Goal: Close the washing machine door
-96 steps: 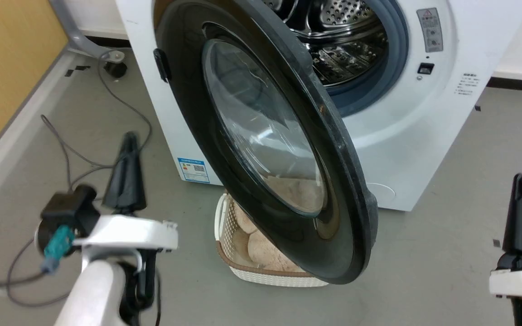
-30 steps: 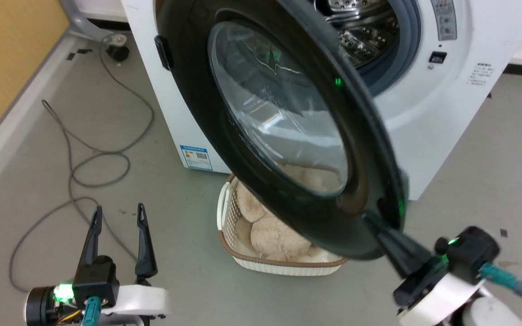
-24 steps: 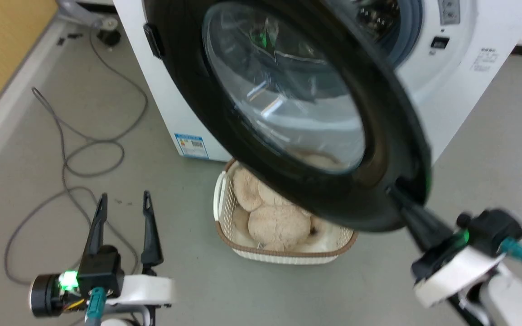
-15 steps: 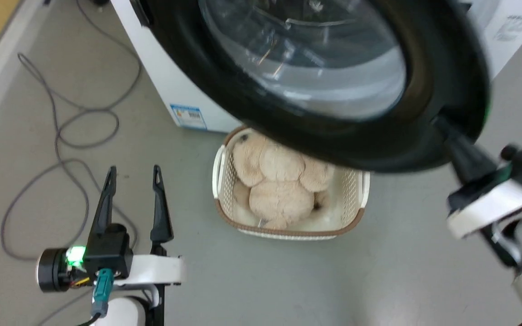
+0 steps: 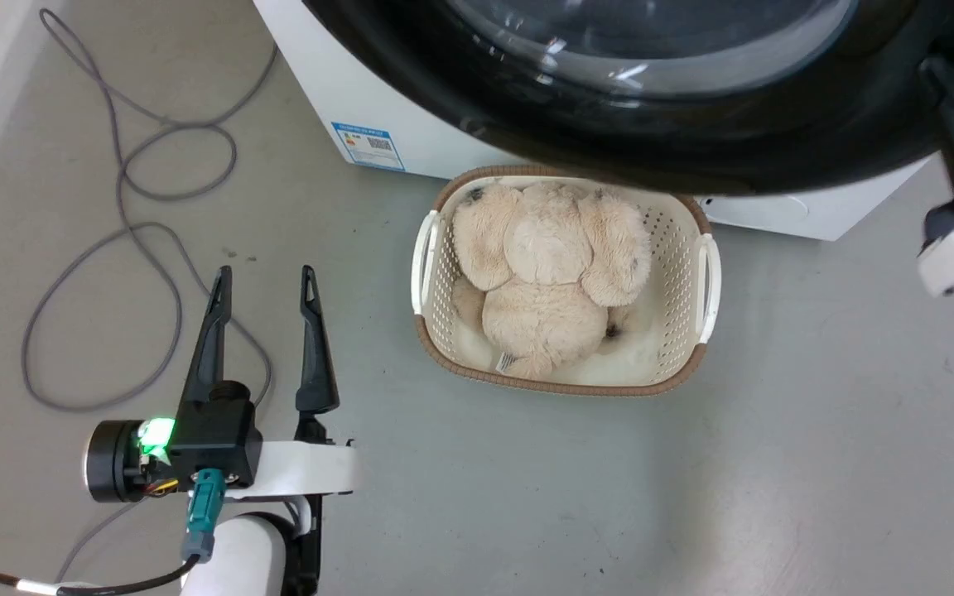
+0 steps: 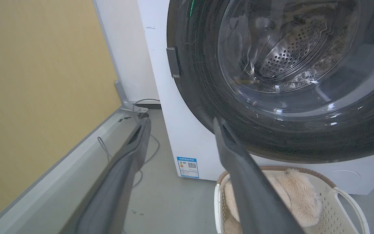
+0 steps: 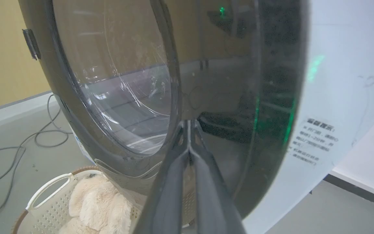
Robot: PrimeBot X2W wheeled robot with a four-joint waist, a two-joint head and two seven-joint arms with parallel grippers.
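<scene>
The right gripper (image 7: 188, 133) has its fingers together, tips pressed on the glossy black rim of the washing machine door (image 5: 609, 124). The door stands out from the front of the washing machine (image 5: 344, 83), still partly open. The left gripper (image 5: 262, 281) hangs spread apart above the floor (image 5: 692, 497), beside the basket (image 5: 706, 273) holding a plush toy (image 5: 543, 281).

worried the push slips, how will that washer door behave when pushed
Likely stiff: the washing machine door looks like a thick rigid ring, so it should swing as one piece. Its glossy face may let the right gripper skid.
</scene>
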